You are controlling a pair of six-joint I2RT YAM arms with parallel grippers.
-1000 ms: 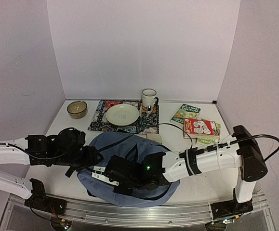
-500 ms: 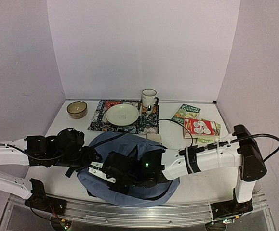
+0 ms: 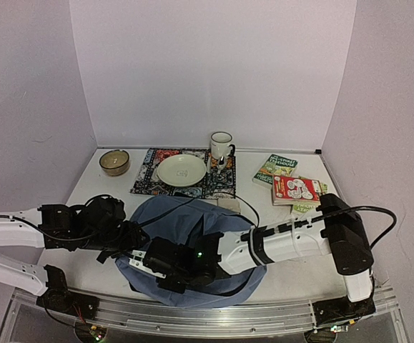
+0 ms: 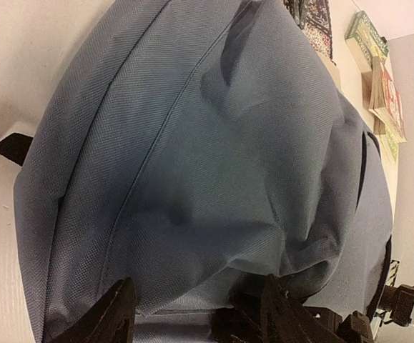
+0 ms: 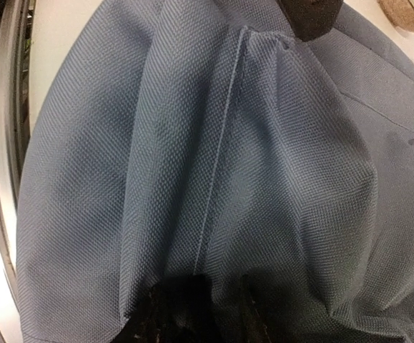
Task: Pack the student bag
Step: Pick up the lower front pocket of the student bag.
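While the student bag [image 3: 192,221] slumps at lower centre of the overhead view, left gripper [image 4: 199,314] fingers stand spread against it; right gripper [image 5: 210,314] seemingly pinches its fabric, view dim. Risk: thin pinch slips, or cloth merely bunches.

The student bag [image 3: 179,220] lies just before the patterned mat [image 3: 144,175].

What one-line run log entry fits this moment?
slate-blue fabric backpack: lying on white table | left gripper: open at its fabric | right gripper: shut on a fabric fold | red and green books: outside bag
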